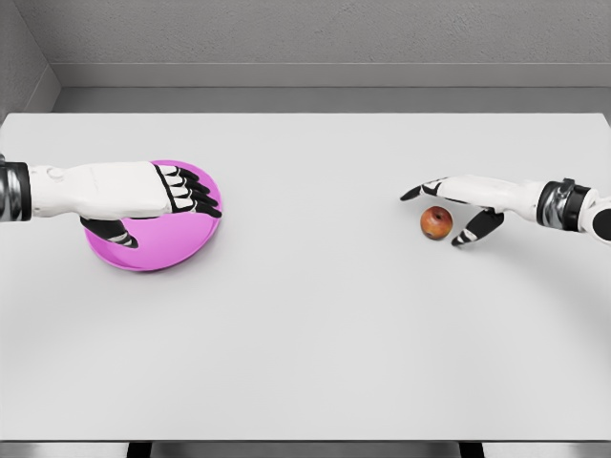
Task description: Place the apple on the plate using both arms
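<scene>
White worktop (315, 334): left robot hand (177, 196) released over the plate (143, 256); right robot hand (456, 212) released around the apple (436, 222).

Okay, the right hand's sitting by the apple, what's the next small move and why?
Probably close the right hand around the apple. Its fingers are spread on either side of the fruit without gripping it, and the apple sits on the table, far from the pink plate, over which the left hand is already placed.
</scene>
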